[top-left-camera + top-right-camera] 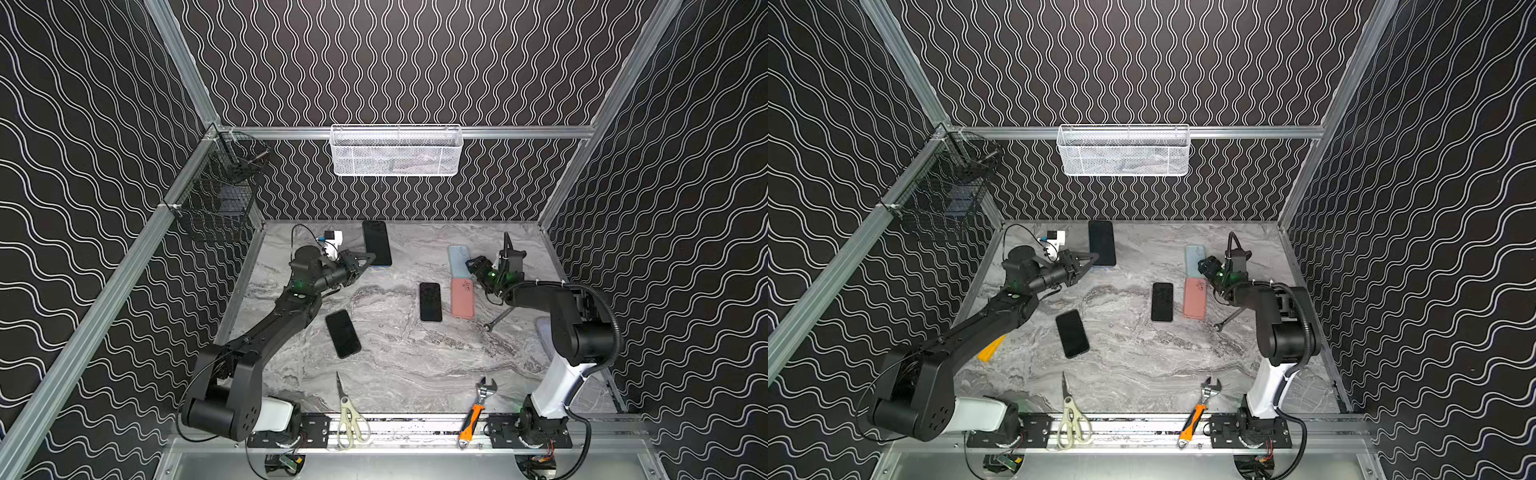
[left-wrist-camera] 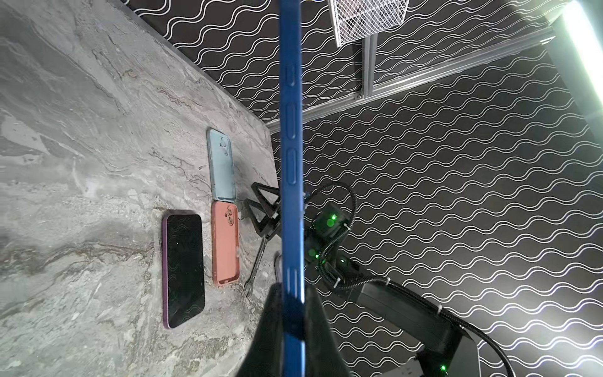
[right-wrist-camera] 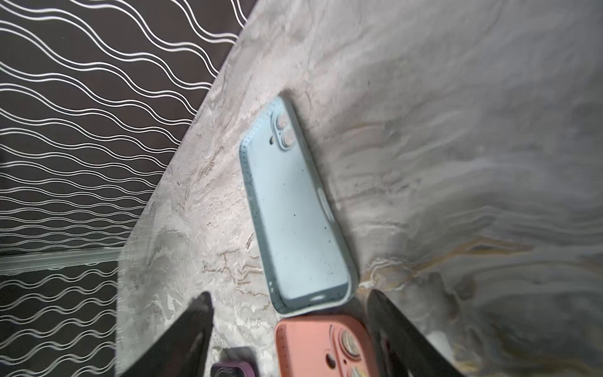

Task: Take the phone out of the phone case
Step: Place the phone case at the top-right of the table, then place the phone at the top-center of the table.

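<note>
While the blue phone (image 2: 291,130) is pinched edge-on by the left hand (image 2: 293,310) at the far-left worktop (image 1: 415,365), the empty light-blue case (image 3: 293,212) lies beneath the spread right hand (image 3: 288,295). Phone to be lowered flat before the pinch is eased.

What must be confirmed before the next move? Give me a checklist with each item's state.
1. Left end effector shut on the phone: ok.
2. Right end effector open and empty: ok.
3. Blue case empty, flat on the table: ok.
4. Phone apart from the blue case: ok.
5. Right fingers clear of the pink case: cannot tell; it lies between them in the right wrist view.
6. Phone lifted off the table: ok.
</note>
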